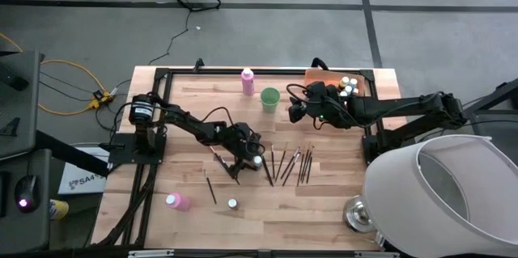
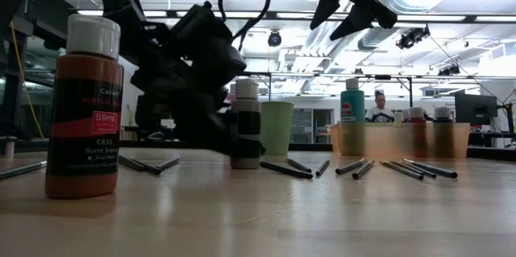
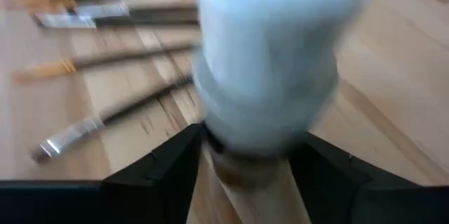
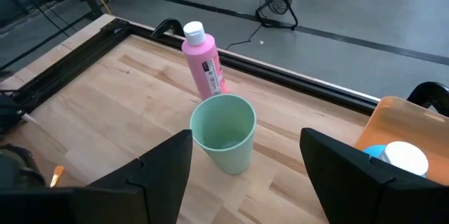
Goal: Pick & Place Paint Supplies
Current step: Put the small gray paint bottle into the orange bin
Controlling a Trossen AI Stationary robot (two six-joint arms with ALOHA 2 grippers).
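**Left gripper around a small paint bottle**

Centre of the high view: the left gripper (image 1: pixel 256 159) has its fingers either side of a white-capped bottle (image 3: pixel 270 76), whether gripping I cannot tell. Brushes (image 1: pixel 293 163) lie just right. The right gripper (image 1: pixel 295 112) hangs partly open, empty, beside the green cup (image 1: pixel 269 99); a pink bottle (image 1: pixel 248 81) stands behind it.

Matt wood table (image 1: pixel 340 201), matt plastic cup (image 4: pixel 224 134)

- Wooden table (image 1: pixel 186 104), black frame round its edges.
- On it: green cup (image 1: pixel 269 99), upright pink bottle (image 1: pixel 248 81), pink bottle lying down (image 1: pixel 177 201), scattered brushes (image 1: pixel 295 164), small paint bottle (image 1: pixel 232 204), orange tray (image 1: pixel 317 75).
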